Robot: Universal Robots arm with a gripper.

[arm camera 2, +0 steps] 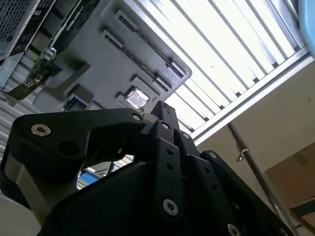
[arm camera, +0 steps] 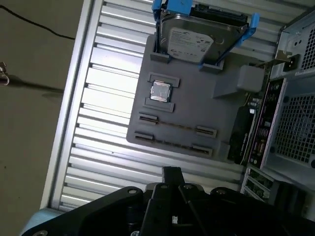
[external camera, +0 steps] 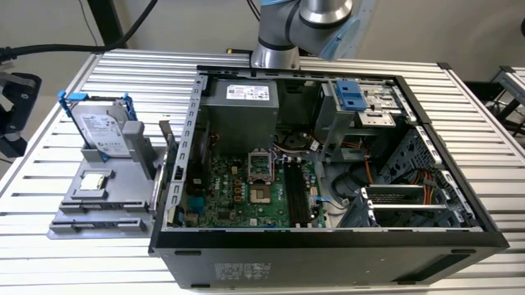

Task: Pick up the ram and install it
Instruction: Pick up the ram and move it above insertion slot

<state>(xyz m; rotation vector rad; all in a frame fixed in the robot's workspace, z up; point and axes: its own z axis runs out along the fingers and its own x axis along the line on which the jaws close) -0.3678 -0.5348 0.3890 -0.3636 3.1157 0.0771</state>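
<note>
At the exterior view's left, a flat grey plastic tray [external camera: 123,200] lies on the ribbed aluminium desk [external camera: 459,92]. A boxy silver hard drive in a blue bracket [external camera: 102,128] stands upright at one end of the tray, with a small square silver processor chip [external camera: 92,181] just beside it. The ram [arm camera: 174,126], seemingly the thin dark stick set on edge between the tray's small holders, sits near that chip. The black end effector [arm camera: 172,171] hangs apart from the ram, its fingers pressed together on nothing. Further right lies an open black computer case [external camera: 328,264], with long black memory slots [external camera: 297,193] on its green motherboard [external camera: 238,190].
</note>
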